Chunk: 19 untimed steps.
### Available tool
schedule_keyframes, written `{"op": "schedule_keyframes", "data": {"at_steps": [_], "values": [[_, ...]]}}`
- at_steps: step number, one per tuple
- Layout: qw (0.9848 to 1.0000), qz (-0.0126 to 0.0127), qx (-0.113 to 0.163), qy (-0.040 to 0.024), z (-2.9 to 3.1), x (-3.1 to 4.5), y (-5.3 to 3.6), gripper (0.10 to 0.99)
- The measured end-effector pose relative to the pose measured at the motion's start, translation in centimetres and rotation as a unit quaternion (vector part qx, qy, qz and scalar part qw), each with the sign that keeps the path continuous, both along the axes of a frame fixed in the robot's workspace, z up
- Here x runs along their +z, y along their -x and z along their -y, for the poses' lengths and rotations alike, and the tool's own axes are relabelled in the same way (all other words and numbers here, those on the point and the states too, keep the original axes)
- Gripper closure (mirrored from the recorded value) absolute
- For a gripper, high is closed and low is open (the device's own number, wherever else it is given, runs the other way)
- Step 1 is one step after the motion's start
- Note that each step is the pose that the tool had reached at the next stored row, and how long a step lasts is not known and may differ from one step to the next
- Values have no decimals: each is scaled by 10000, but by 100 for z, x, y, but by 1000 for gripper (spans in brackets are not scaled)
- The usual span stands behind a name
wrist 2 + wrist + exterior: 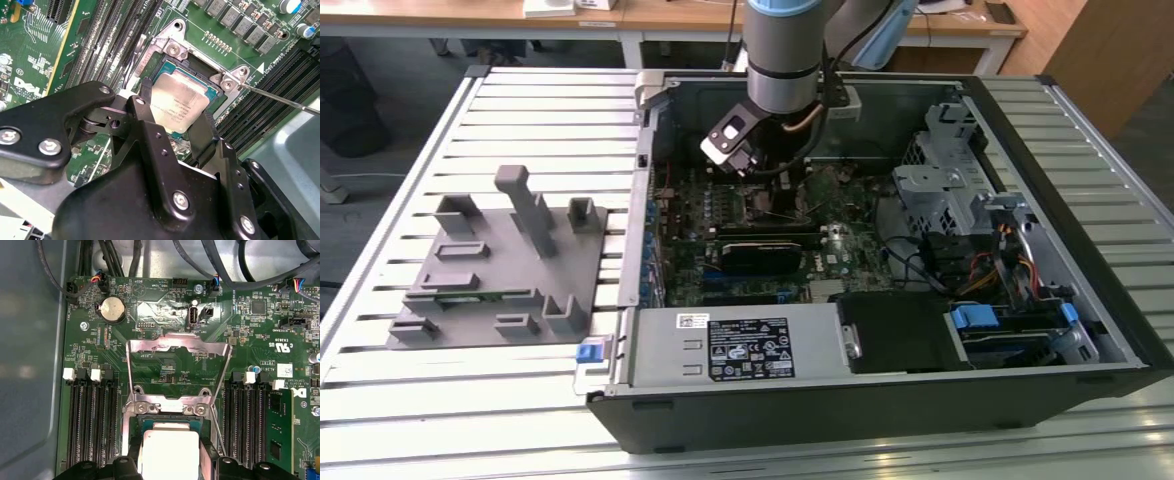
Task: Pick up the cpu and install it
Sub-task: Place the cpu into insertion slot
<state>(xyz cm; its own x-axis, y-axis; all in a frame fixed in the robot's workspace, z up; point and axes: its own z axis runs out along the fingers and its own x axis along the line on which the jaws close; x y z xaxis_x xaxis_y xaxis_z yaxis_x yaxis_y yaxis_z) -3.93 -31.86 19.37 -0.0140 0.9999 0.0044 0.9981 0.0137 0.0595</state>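
The cpu [180, 102], a small square chip with a silvery top, lies level over the open socket [172, 47] on the green motherboard. My gripper [176, 107] stands right above it, with a black finger against each of two opposite edges of the chip, shut on it. In the first wrist view the cpu [170, 450] sits between the same fingers [134, 462], and the metal load plate [177, 347] is swung open beyond the socket. In the exterior view the gripper [765, 190] reaches down into the middle of the open computer case, and the arm hides the chip.
Black memory slots [92, 425] run on both sides of the socket, and a thin lever rod [280, 97] sticks out beside it. A drive cage [947, 190] and cables fill the exterior view's right. The power supply [734, 345] lies in front. Grey fixture blocks [500, 270] stand outside the case.
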Motion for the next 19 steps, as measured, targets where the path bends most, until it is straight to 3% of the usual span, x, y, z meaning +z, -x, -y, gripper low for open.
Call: {"op": "schedule_keyframes", "data": {"at_steps": [6,8,9,13,19], "values": [[10000,0,0,-1,0,-2,0,545],[10000,0,0,-1,0,-3,0,533],[10000,0,0,0,0,-3,0,471],[10000,1,0,-1,0,3,0,471],[10000,0,0,0,0,103,0,486]]}}
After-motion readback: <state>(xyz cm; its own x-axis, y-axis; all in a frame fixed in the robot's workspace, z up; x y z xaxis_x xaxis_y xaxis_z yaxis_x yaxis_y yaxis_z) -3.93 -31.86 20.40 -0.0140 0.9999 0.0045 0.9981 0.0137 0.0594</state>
